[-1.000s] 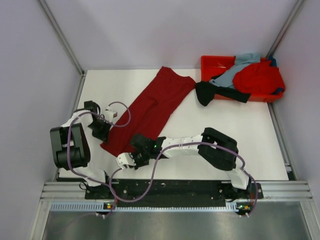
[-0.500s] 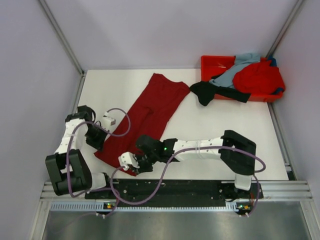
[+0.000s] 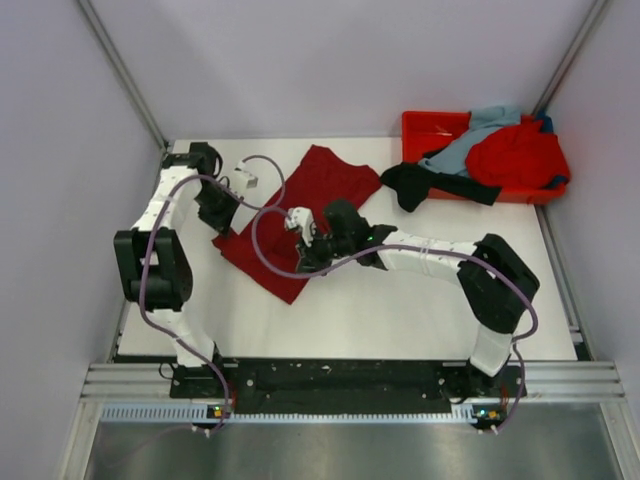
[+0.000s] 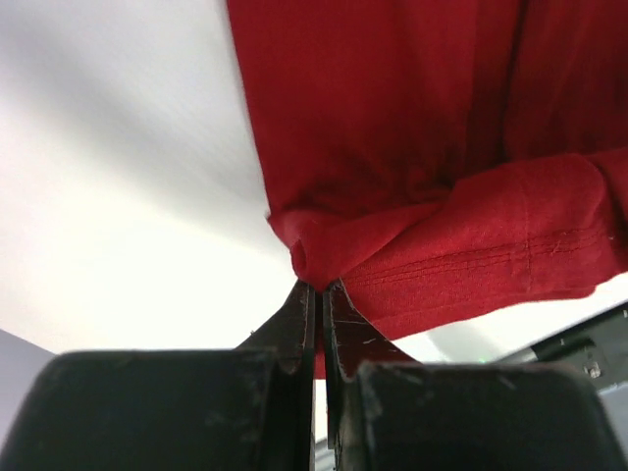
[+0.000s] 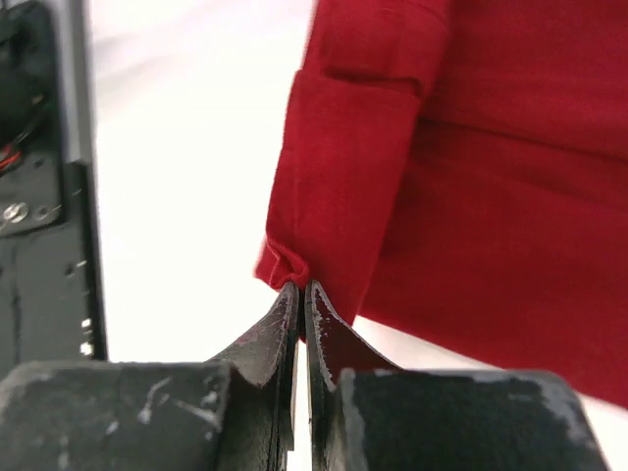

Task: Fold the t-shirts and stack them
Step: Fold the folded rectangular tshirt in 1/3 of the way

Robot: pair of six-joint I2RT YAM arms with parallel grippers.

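Observation:
A dark crimson t-shirt (image 3: pixel 335 175) lies left of centre on the white table, doubled over on itself. My left gripper (image 3: pixel 222 207) is shut on its left hem corner (image 4: pixel 314 257); the cloth bunches right at the fingertips (image 4: pixel 320 287). My right gripper (image 3: pixel 305 250) is shut on the other hem corner (image 5: pixel 285 263), held over the shirt's middle. In the right wrist view the crimson cloth (image 5: pixel 471 196) hangs from the pinch (image 5: pixel 300 287). A bright red t-shirt (image 3: pixel 515 155) and a pale grey-blue one (image 3: pixel 470 145) lie heaped in the tray. A black one (image 3: pixel 420 185) spills over its front onto the table.
The orange-red plastic tray (image 3: pixel 425 122) stands at the far right corner. Pale walls close in the table on the left, back and right. The arm bases sit on a black rail (image 3: pixel 340 378) along the near edge.
Both grippers have carried the shirt's near hem away from the near edge towards the far side. The crimson shirt now lies folded over itself and looks shorter.

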